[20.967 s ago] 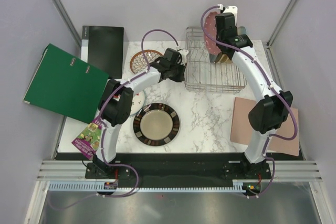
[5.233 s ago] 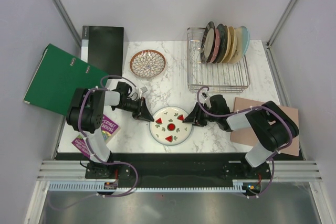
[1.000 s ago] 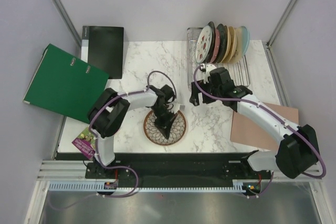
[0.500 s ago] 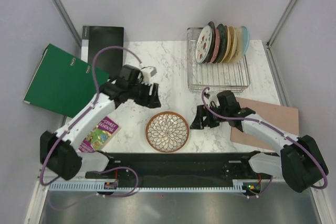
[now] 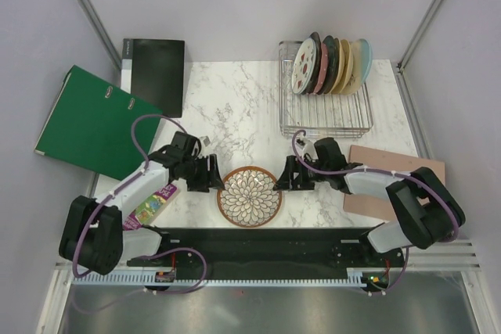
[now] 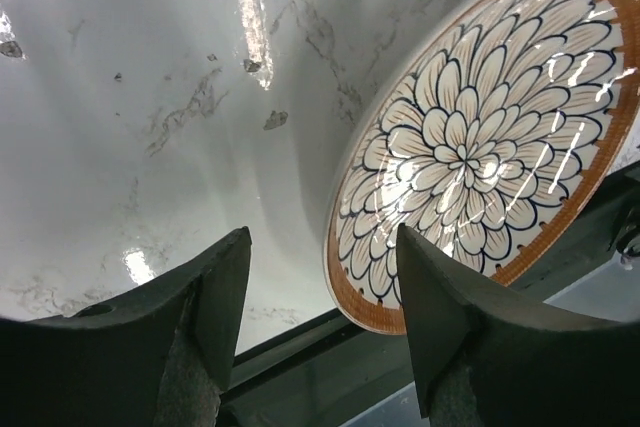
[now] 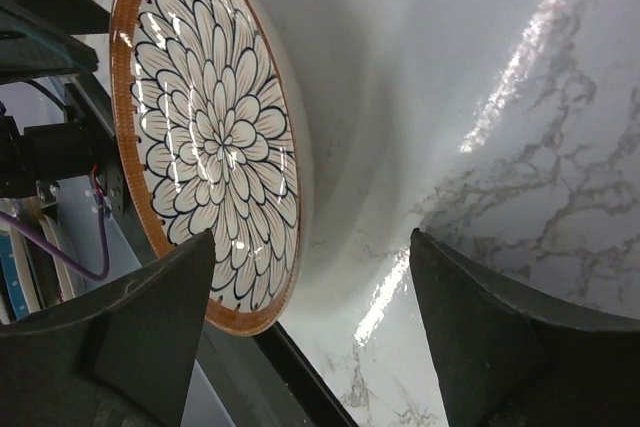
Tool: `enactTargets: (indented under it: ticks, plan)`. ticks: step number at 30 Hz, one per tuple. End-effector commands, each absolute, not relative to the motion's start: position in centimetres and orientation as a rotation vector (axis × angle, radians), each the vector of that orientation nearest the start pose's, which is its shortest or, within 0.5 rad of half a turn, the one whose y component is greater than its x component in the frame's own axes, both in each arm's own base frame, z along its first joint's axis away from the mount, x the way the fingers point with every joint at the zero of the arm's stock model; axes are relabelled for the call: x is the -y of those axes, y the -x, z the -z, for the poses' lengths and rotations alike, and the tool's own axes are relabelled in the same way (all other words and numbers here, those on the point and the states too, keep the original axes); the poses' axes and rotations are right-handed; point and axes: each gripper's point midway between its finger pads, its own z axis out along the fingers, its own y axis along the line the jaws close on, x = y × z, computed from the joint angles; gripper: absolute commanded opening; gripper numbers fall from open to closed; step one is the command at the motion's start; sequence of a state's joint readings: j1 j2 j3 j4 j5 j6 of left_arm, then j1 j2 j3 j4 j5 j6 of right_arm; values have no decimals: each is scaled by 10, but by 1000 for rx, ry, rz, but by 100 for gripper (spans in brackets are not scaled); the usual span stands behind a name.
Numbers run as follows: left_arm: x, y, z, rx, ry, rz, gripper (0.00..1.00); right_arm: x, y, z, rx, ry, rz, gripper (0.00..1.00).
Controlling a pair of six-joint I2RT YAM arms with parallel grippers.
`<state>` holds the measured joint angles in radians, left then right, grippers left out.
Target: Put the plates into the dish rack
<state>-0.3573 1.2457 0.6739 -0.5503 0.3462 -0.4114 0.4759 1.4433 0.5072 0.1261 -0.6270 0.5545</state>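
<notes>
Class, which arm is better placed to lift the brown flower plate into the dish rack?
Probably the right. The left gripper and right gripper both flank the plate, jaws open, but the dish rack stands on the right arm's side.

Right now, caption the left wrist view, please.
Open left tool facing a round brown petal-lattice plate on white marble table.

Left arm [image 5: 129, 187], right arm [image 5: 368, 183]: white links, black joints; purple cables [image 5: 141, 127]; dark jaws.
</notes>
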Motion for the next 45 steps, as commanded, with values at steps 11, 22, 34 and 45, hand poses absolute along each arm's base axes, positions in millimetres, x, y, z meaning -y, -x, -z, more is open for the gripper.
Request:
enactTargets:
  ticks: [11, 22, 34, 45]
  plan:
    - [199, -195, -41, -2704, 40, 1120, 10, -275, -196, -10, -2620, 204, -1282, 85]
    - [196, -195, -45, -2669, 76, 1107, 2, -272, -196, 5, -2685, 255, -1205, 40]
    - [188, -225, -91, -2525, -84, 1043, 44, -272, -217, -52, -2539, 601, -1090, 0]
    - [107, -332, -260, -1988, -87, 434, 66, -264, -328, -277, -2095, 670, -1004, 0]
